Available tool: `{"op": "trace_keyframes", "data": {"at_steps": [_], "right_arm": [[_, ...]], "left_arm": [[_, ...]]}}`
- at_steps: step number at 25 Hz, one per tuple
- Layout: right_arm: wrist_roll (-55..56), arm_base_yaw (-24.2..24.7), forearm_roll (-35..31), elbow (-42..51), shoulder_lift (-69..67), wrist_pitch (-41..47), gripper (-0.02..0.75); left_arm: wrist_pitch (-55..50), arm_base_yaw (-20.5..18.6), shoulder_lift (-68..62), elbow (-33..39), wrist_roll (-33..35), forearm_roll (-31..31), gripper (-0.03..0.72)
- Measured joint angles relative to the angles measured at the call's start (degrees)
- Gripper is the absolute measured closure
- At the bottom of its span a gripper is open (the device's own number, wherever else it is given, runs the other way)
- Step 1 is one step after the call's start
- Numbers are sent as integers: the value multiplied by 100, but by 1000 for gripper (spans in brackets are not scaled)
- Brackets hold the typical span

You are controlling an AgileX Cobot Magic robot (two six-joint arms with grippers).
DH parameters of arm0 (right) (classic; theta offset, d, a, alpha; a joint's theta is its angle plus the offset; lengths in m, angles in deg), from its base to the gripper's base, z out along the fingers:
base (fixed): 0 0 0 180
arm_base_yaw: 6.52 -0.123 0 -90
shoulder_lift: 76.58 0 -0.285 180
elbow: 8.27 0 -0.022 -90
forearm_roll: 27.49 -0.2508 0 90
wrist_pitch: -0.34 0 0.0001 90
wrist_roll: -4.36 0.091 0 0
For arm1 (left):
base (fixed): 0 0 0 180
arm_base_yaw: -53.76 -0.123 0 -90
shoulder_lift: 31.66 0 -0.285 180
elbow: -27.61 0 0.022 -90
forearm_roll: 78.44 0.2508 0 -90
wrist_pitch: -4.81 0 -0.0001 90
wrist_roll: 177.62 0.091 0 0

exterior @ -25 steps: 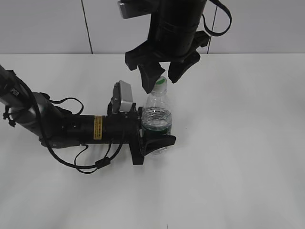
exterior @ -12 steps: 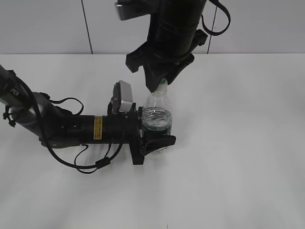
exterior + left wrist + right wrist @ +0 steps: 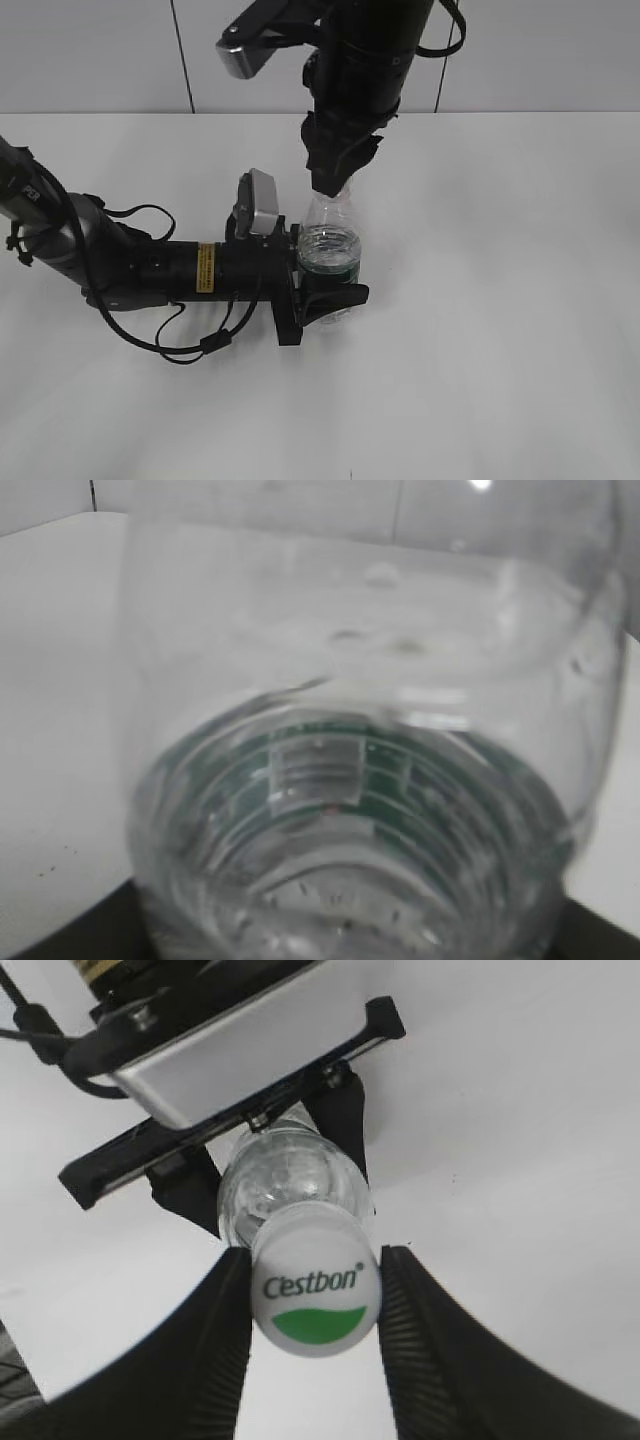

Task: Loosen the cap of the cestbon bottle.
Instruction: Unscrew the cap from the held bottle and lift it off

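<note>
The cestbon bottle (image 3: 328, 240), clear plastic with a dark green label band, stands upright on the white table. My left gripper (image 3: 325, 300) lies low on the table and is shut on the bottle's lower body; in the left wrist view the bottle (image 3: 360, 780) fills the frame. My right gripper (image 3: 333, 180) comes down from above and is shut on the cap, which it hides in the exterior view. In the right wrist view the white cap (image 3: 315, 1295) with its green patch and dark lettering sits pressed between both fingers of the right gripper (image 3: 315, 1305).
The white table (image 3: 500, 300) spreads around the bottle. A grey panelled wall (image 3: 100, 50) runs along the back. The left arm's body and cables (image 3: 150, 270) lie across the table's left side.
My right gripper was open around the cap a second ago. It closed on the cap and has since turned about the bottle's axis. The left gripper and bottle stayed put.
</note>
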Motion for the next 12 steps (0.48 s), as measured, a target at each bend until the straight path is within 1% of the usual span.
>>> {"op": "trace_keyframes", "data": {"at_steps": [12], "right_arm": [[-3621,0,-16,0,61,0,445]], "left_arm": [[0,0,0,0,16,11,281]]}}
